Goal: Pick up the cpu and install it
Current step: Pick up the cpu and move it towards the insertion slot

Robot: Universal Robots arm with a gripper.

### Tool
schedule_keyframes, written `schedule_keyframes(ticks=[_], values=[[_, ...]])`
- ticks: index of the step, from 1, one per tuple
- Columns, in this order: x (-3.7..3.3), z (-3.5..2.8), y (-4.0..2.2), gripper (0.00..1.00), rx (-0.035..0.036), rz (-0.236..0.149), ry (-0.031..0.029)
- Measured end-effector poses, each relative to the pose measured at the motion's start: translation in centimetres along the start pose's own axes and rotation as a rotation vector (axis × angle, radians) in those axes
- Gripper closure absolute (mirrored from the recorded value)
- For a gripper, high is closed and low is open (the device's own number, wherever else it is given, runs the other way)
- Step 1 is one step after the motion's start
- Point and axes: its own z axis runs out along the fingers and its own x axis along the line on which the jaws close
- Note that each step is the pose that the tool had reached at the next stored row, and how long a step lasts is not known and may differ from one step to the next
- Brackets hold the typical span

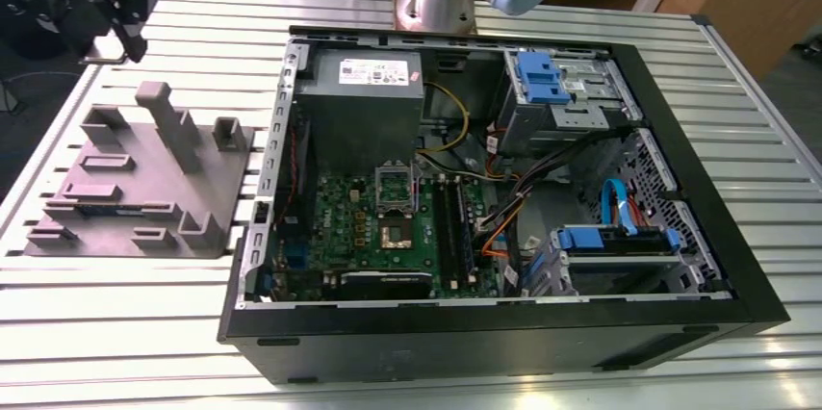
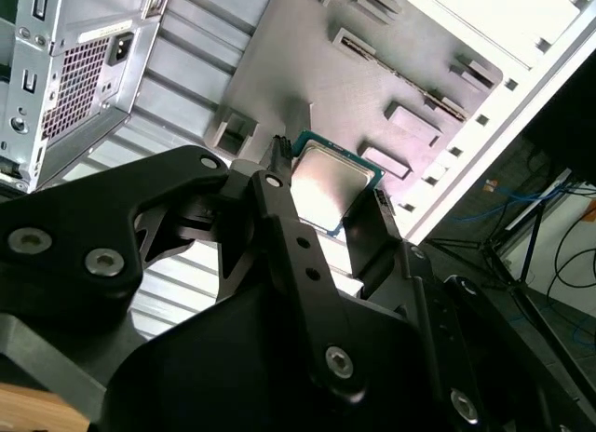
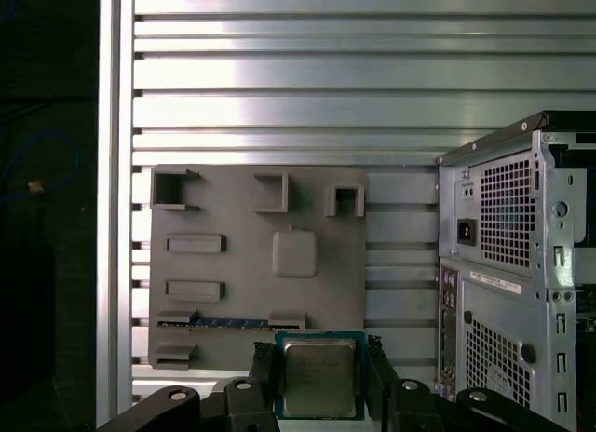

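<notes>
cpu: we see the cpu (image 3: 318,376) (image 2: 333,182) in both wrist views as a small flat square chip
look: silvery-grey metal top, teal-green rim
state: pinched on two opposite edges by the gripper (image 3: 319,362)
pose: metal top facing us

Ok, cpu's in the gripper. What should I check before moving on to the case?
1. Grip on cpu: ok, clamped in the gripper, both wrist views.
2. Clear of grey fixture plate: ok.
3. Side of computer case open: ok.
4. Open socket on the green board: ok, frame looks raised.
5. No cables over the socket: ok.
6. Orientation of cpu against socket: cannot tell.
</notes>
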Motion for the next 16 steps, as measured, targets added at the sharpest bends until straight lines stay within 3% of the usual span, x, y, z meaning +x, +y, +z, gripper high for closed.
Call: schedule_keyframes(ticks=[16], values=[[-0.98, -0.01, 0.02, 0.53, 0.0001, 0.0, 0.0001]])
